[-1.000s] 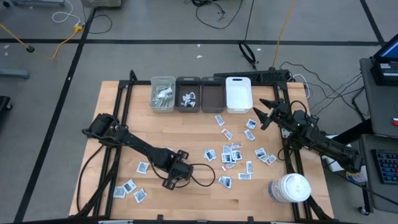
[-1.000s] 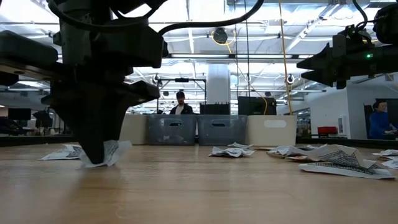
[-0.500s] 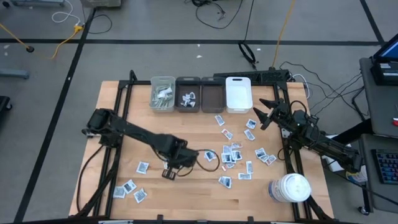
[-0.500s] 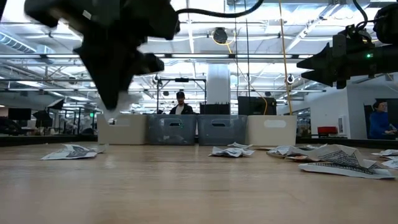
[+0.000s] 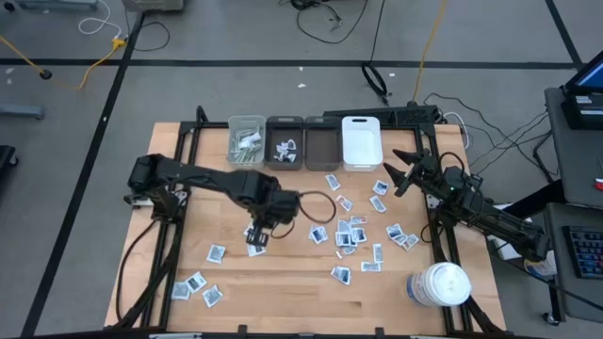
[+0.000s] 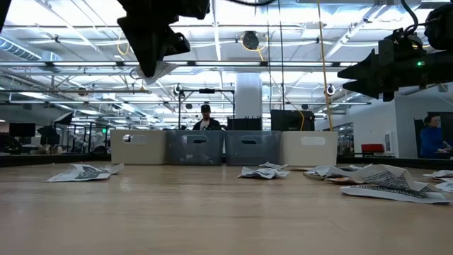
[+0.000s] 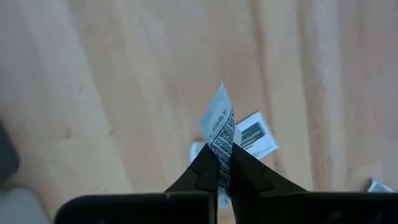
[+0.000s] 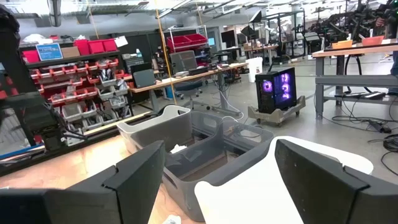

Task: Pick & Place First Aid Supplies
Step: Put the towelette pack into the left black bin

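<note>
Pinching a printed white sachet (image 7: 219, 127) between its closed fingertips, the left gripper (image 5: 256, 235) hangs above the wooden table (image 5: 283, 292), the sachet sticking out past the tips, near the grey bins (image 5: 285, 143). The right gripper (image 5: 399, 172) waits spread wide beside the white bin (image 5: 360, 143).

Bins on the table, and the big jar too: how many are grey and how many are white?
Grey bins: 2
White or pale bins: 2
White jar: 1
Total: 5 containers
</note>
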Tool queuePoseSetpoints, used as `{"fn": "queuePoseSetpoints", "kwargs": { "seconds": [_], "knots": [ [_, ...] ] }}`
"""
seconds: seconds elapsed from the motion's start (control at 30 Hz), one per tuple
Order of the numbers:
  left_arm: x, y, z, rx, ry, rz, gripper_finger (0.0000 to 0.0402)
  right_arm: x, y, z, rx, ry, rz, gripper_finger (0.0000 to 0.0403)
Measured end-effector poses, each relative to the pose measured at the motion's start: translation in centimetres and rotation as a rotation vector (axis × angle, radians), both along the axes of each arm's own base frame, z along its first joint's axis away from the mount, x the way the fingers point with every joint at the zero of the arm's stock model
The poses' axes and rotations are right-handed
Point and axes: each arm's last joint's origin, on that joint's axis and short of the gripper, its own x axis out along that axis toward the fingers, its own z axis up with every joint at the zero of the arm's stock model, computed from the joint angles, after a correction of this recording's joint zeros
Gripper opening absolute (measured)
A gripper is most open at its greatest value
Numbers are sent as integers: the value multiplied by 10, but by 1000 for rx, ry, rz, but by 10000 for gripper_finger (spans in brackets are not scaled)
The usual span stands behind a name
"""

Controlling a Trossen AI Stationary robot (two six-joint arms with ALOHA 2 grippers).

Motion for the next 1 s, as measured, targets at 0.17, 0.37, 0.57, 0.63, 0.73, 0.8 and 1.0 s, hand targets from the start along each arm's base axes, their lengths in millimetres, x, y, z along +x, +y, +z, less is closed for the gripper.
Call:
{"fn": "queuePoseSetpoints", "kwargs": {
  "seconds": [0.17,0.37,0.57,0.63,0.73,0.8,1.0],
  "knots": [
    [2,36,0,-2,4,122,21,0,0,0,0,0,0,297],
    [-1,92,0,5,-7,235,12,0,0,0,0,0,0,297],
    [-10,150,1,20,-66,365,25,0,0,0,0,0,0,297],
    [-14,168,1,28,-89,405,23,0,0,0,0,0,0,297],
    [-22,193,2,43,-117,453,11,0,0,0,0,0,0,297],
    [-27,207,2,52,-134,485,11,0,0,0,0,0,0,297],
    [-39,237,3,110,-177,533,20,0,0,0,0,0,0,297]
  ]
}}
